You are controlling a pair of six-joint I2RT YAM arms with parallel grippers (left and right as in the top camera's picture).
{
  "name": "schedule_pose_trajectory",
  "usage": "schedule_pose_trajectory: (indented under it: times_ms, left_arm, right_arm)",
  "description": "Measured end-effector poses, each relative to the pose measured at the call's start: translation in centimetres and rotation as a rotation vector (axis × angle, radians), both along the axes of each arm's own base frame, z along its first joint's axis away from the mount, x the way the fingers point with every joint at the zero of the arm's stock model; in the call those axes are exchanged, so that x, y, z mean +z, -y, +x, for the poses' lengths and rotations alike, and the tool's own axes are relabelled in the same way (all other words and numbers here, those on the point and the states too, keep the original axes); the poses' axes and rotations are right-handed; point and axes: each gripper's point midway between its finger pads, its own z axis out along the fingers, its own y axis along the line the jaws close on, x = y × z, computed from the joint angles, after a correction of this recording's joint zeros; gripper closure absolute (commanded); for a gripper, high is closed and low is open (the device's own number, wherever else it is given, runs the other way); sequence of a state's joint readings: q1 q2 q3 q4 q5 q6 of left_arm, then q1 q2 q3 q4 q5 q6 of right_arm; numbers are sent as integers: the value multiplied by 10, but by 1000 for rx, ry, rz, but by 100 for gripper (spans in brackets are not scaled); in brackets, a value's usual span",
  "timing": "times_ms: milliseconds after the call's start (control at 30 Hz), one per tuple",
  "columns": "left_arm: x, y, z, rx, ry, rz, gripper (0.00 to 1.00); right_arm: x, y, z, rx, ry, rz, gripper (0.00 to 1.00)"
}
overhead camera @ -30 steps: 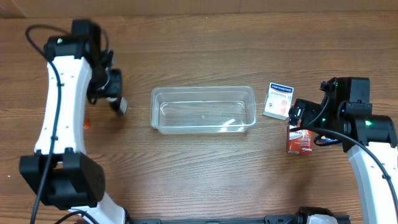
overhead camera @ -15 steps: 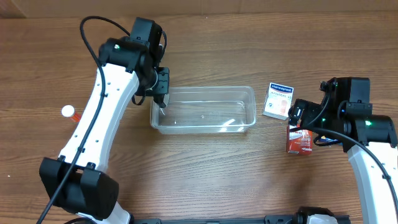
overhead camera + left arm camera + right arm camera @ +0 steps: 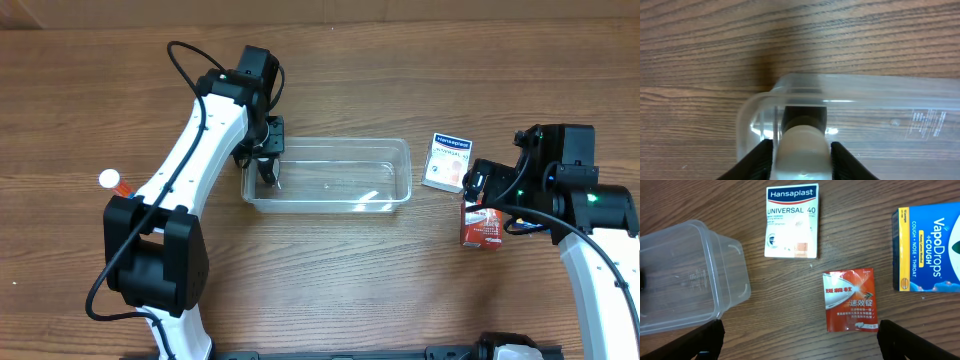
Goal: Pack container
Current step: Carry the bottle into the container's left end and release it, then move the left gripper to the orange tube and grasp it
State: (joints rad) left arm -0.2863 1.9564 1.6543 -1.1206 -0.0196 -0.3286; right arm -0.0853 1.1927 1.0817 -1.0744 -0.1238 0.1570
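Observation:
The clear plastic container [image 3: 330, 146] lies in the middle of the table, with nothing lying on its floor. My left gripper [image 3: 266, 166] is over its left end and is shut on a small dark bottle with a white cap [image 3: 802, 160]. In the left wrist view the jaws [image 3: 801, 145] hold the bottle just over the container's rounded left rim [image 3: 865, 80]. My right gripper [image 3: 480, 195] hovers open and empty above a red box [image 3: 482, 228]. In the right wrist view its jaws [image 3: 800, 345] are spread wide, with the red box [image 3: 850, 300] and the container [image 3: 685, 275] below.
A white Hansaplast box [image 3: 447, 161] lies right of the container and also shows in the right wrist view [image 3: 791, 221]. A blue VapoDrops box [image 3: 930, 247] lies right of the red box. A small white-and-orange item [image 3: 112, 181] lies at the far left.
My left arm has swung right from the table's left side to the container's left end, carrying the bottle. The right arm has not moved.

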Motion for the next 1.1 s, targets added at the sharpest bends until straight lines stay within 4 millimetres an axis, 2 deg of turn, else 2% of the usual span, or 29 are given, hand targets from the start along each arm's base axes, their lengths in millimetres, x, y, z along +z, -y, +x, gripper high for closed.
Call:
schedule_pose_trajectory:
  times_ms: [67,133,233,267,300,333,367,400,433,467,533,567,600,667,700,767,800,833,933,1100]
  left_arm:
    - [0,3,-1,-2,-1,-1,43]
    - [-1,2,-5,-7,-17,5,43]
    - [14,-2,-18,-18,-79,25,40]
    - [27,-1,-16,-23,-70,23,36]
    - [36,-2,-17,-25,-70,24,22]
    - [60,-2,-16,-28,-48,22,1]
    - [76,-3,-16,-27,-15,19,0]
    - [110,-9,-22,-25,55,17,0]
    - [129,-15,-29,-16,99,16,0]
    - [155,-28,-44,4,145,25,0]
    - [206,-71,-80,109,263,42,0]
    - [217,-86,-89,157,302,44,0]
    - [225,-109,-103,235,332,60,0]
    - [222,-141,-115,349,339,81,0]
    - [212,-166,-120,433,310,109,0]
    - [197,-192,-117,514,283,114,0]
    - [183,-212,-114,564,247,124,0]
    - [172,-223,-111,593,217,128,0]
    - [138,-246,-91,611,136,119,0]
    - [75,-259,-69,575,-40,104,0]
  right_arm:
    - [0,0,0,0,1,-1,0]
    - [0,0,0,0,0,-1,0]
    - [0,0,0,0,-1,0,0]
    - [0,0,0,0,0,0,0]
    - [0,0,0,0,0,0,0]
    - [0,0,0,0,1,0,0]
    - [0,0,1,0,1,0,0]
    - [0,0,1,0,1,0,0]
    - [0,0,1,0,2,0,0]
    - [0,0,1,0,2,0,0]
    - [0,0,1,0,2,0,0]
    - [0,0,1,0,2,0,0]
    - [0,0,0,0,1,0,0]
    - [0,0,0,1,1,1,0]
    - [0,0,0,1,1,3,0]
    - [0,0,1,2,2,2,0]
    - [0,-1,1,1,2,3,0]
    - [0,-1,1,1,2,3,0]
    - [0,-1,0,1,1,3,0]
    - [0,0,0,1,1,3,0]
